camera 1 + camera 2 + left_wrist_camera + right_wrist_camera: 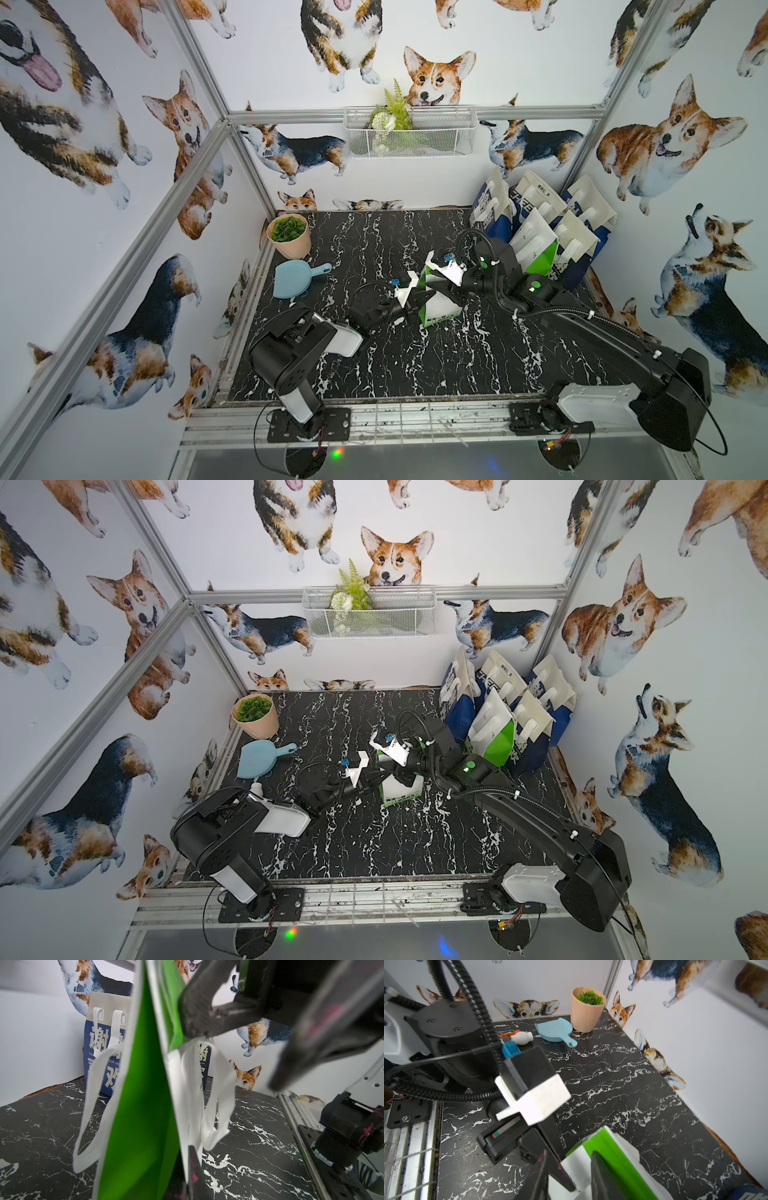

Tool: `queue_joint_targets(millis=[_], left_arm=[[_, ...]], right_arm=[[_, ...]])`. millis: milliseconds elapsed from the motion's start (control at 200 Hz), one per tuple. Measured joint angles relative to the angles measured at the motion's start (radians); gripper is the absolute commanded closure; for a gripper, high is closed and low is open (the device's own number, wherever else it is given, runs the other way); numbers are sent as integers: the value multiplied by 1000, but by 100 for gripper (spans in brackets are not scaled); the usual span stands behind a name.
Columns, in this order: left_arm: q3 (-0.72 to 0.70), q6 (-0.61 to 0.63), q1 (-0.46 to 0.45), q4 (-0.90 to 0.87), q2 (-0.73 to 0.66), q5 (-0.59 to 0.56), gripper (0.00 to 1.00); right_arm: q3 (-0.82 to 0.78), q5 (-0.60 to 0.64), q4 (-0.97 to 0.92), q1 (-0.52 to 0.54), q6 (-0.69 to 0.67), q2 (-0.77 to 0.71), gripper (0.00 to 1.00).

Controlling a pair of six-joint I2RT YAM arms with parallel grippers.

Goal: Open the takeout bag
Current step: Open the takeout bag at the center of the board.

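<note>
Marble tabletop (374,365), left gripper (420,300) pinching takeout bag (441,311), right gripper (569,1153) parted astride its rim, mouth hidden

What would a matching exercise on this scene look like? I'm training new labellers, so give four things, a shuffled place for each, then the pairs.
Things
1. green-and-white bag
2. blue scoop
3. plant pot
4. wire basket

Places
A. hung on the back rail
B. far left corner of the table
C. standing mid-table
D. lying flat just in front of the pot

Pairs: 1-C, 2-D, 3-B, 4-A
</note>
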Motion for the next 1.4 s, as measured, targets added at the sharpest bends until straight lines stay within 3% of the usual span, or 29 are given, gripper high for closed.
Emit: queue_joint_targets(millis=[175,255,380,756,931,1276,1401], left_arm=[[-7,4,-10,4,-2,-16,100],[-13,7,-11,11,-2,-30,100],[-20,15,-23,4,-15,-54,100],[-33,51,-42,-40,-63,-107,100],[-33,55,-44,-47,-66,-111,100],[-33,59,-51,-55,-69,-119,100],[-33,60,-51,-55,-69,-121,100]], right_arm=[[-77,53,103,24,-80,-73,58],[-127,95,168,42,-128,-95,47],[-177,172,226,70,-216,-96,46],[-293,366,471,128,-389,-83,52],[-292,402,546,137,-431,-57,53],[-283,460,602,160,-494,-24,68],[-283,471,618,160,-501,-17,69]])
